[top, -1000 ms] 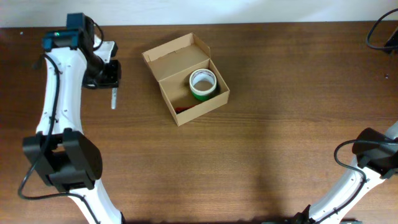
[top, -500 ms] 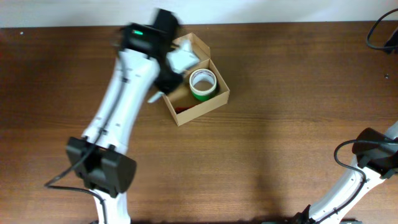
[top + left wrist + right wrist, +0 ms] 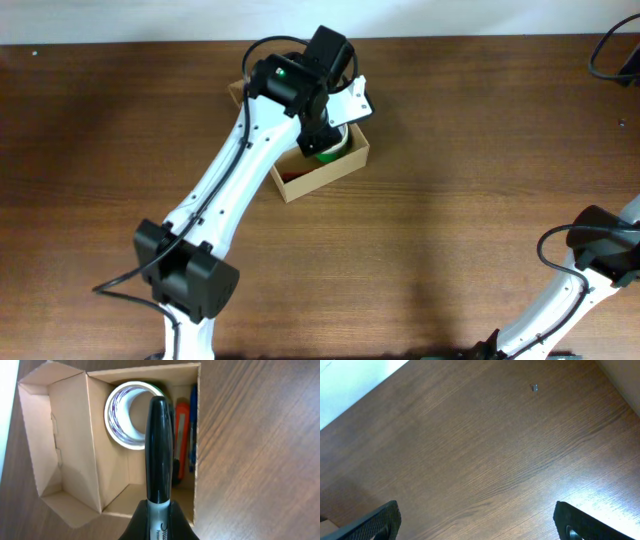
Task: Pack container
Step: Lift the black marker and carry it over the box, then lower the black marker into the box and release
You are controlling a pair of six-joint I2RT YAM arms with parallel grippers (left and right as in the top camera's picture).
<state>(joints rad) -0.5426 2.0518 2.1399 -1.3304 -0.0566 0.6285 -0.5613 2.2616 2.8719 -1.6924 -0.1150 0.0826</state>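
Left wrist: left claw (image 3: 159, 521) clamps black marker (image 3: 159, 450) (above container (image 3: 70, 440)).

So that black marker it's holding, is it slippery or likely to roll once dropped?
Probably stiff and light: the marker juts straight out of the left gripper without sagging. Its smooth, glossy round barrel could slip and would likely roll, though the container walls and tape roll below should stop it.

Only scraps of lettering, none legible.
The black marker (image 3: 159, 450) bears dark marks low on its pale barrel, cut off at the frame edge; purple marks inside the tape roll (image 3: 116, 415) are too blurred to read.
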